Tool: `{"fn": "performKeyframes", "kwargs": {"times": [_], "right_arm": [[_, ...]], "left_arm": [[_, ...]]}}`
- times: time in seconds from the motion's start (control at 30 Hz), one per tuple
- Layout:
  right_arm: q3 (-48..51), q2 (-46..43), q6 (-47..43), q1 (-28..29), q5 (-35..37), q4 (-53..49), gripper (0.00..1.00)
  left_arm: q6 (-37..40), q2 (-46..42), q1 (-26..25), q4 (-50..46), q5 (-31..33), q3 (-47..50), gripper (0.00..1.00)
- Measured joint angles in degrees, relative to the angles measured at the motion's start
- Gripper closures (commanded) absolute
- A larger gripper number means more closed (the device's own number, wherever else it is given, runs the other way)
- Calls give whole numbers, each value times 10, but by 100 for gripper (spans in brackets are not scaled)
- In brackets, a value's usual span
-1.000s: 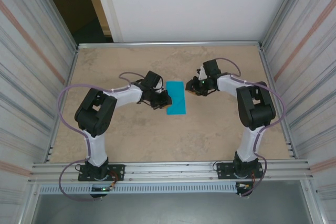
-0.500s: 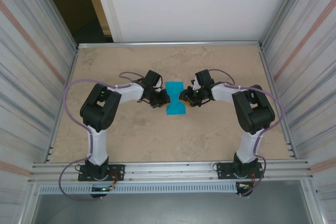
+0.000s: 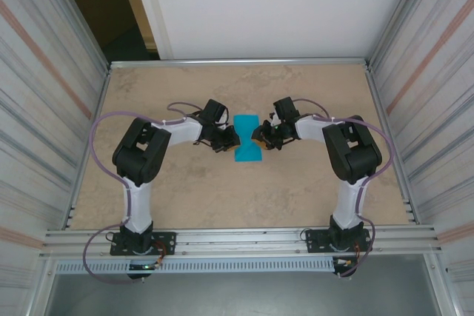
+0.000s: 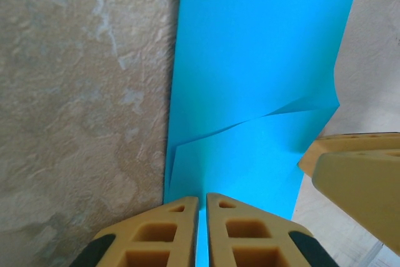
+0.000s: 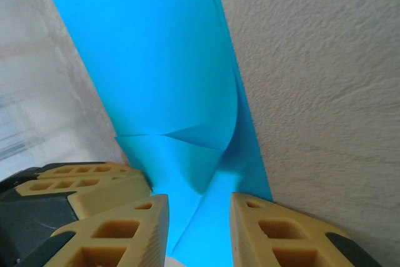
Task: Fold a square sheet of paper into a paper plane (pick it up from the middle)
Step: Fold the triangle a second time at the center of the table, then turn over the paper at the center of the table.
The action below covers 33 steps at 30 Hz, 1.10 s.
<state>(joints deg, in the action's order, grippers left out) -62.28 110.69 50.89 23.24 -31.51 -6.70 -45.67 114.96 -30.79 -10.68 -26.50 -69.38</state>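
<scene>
Left tool slightly open over creased blue sheet, right tool finger alongside, beige table

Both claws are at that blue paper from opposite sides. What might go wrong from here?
1. The left gripper is nearly shut at the edge of the blue paper, and a stray wrinkle runs from there; lifting could set an unwanted crease.
2. The jaws of the right gripper stand apart around the opposite edge, where the paper curls up; closing there might crush the curl or slip off.
3. With both arms on one thin sheet, pulling apart could tear it.
</scene>
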Motion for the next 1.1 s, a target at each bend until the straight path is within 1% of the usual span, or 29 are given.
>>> {"fn": "performKeyframes", "kwargs": {"times": [0.13,0.43,0.6,0.77,0.93,1.1], "right_arm": [[-1,5,4,0,-2,4,73],[-8,18,27,-1,-2,24,82],[-16,27,30,-7,-2,30,84],[-18,32,32,-12,-2,37,91],[-18,33,32,-13,-2,41,95],[-16,29,30,-14,-2,60,98]], "left_arm": [[-3,0,1,3,-1,2,87],[-7,0,1,5,-5,3,87],[-7,0,1,5,-5,3,87],[-7,0,1,5,-5,3,86],[-8,-1,4,10,-11,5,85],[-12,-35,15,23,-11,30,73]]}}
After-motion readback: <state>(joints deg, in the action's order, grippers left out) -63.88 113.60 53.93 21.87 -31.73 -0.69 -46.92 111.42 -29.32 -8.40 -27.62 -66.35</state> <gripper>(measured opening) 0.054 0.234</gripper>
